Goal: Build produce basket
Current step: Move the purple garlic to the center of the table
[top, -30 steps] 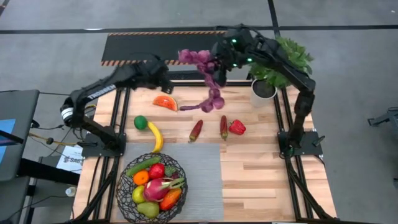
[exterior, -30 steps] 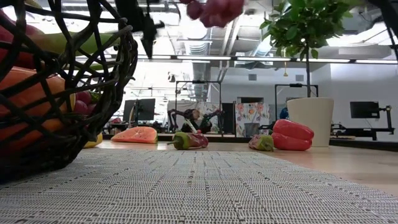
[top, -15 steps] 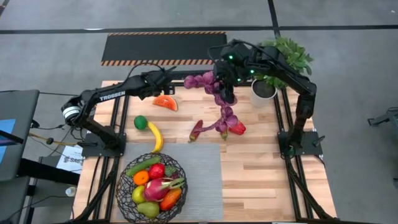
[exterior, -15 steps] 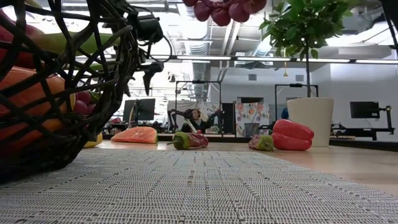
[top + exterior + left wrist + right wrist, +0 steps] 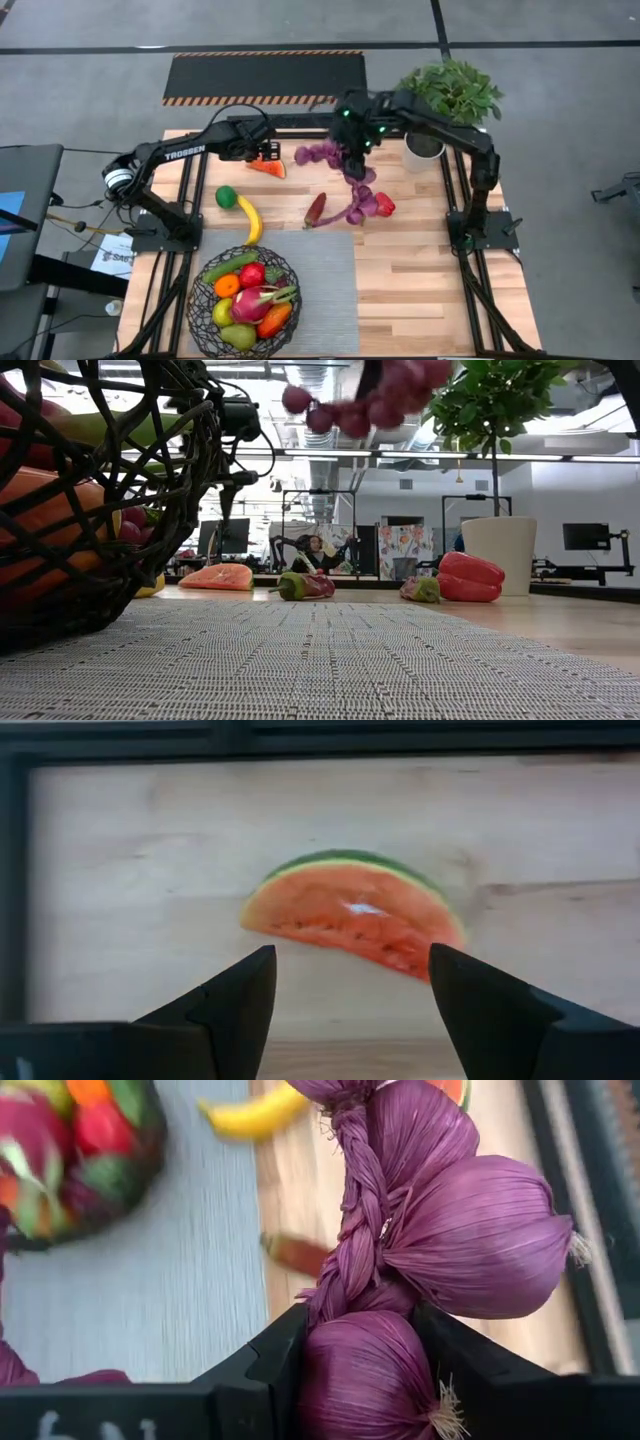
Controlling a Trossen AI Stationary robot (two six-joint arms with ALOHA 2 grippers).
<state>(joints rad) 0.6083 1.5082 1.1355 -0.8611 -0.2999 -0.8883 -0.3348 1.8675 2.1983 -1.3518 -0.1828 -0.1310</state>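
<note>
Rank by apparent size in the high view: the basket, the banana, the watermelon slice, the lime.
1. the basket, by far the largest.
2. the banana.
3. the watermelon slice, though the left arm partly covers it, so its place against the banana is unsure.
4. the lime, smallest.

The black wire basket (image 5: pixel 205 300) sits on the grey mat, filled with mixed fruit. A purple onion braid (image 5: pixel 345 175) hangs above the table. A watermelon slice (image 5: pixel 266 167) lies flat on the wood.

Purple onion braid (image 5: pixel 440 1230), red-and-green watermelon slice (image 5: pixel 355 915), yellow banana (image 5: pixel 249 220)
</note>
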